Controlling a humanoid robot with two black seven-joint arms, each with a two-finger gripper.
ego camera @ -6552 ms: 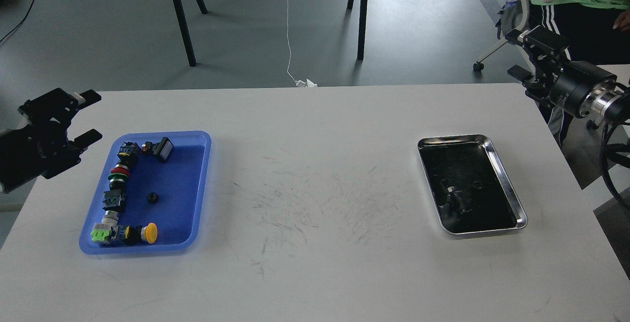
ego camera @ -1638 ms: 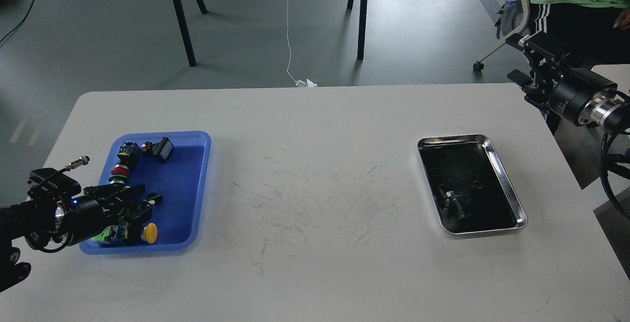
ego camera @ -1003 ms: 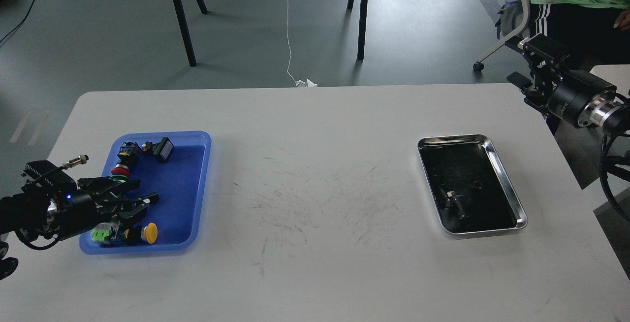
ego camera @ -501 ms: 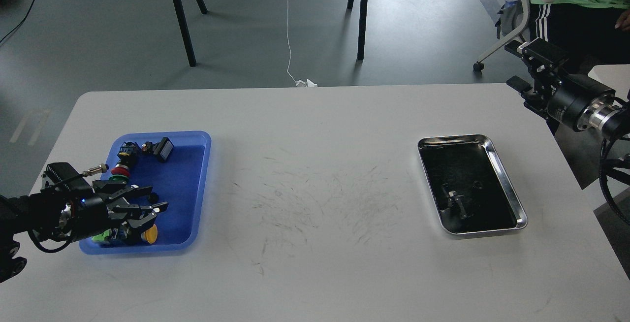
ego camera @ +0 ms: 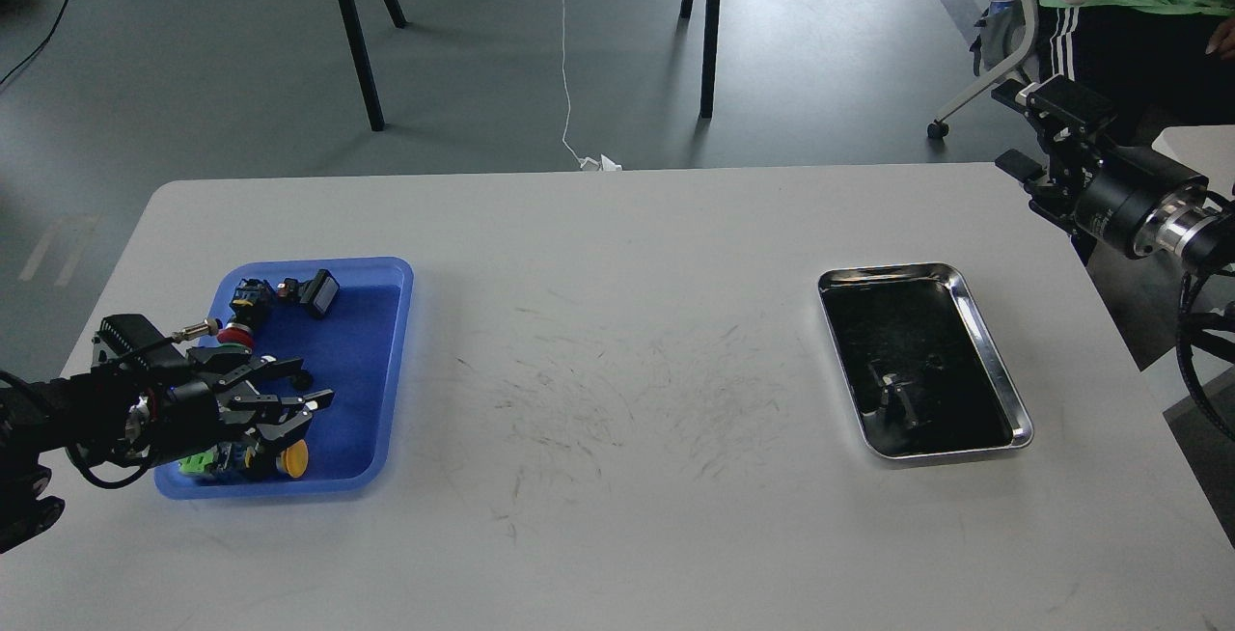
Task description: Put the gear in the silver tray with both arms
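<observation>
Table (ego camera: 617, 342): white top with scuff marks across the middle; it bears both trays
Blue tray (ego camera: 371, 370): plastic, at the left side of the table, well apart from the silver tray; holds a loose line of switch and button parts along its left side
Silver tray (ego camera: 1003, 375): at the right side of the table, rim bright, bottom dark and reflective; nothing clearly lying in it, only dark reflections
Left arm (ego camera: 87, 414): enters from the left edge, low over the near left part of the blue tray
Left gripper (ego camera: 314, 390): fingers spread apart, pointing right over the blue tray floor, nothing seen clamped between them
Right arm (ego camera: 1148, 211): enters from the right edge, raised beyond the table's far right corner
Right gripper (ego camera: 1037, 129): fingers apart and bare, well away from the silver tray, which lies nearer and lower in view
Gear (ego camera: 303, 380): small dark round piece on the blue tray floor, just beside the upper finger of the left gripper; contact cannot be judged
Yellow button (ego camera: 292, 458): near edge of the blue tray, just below the left gripper
</observation>
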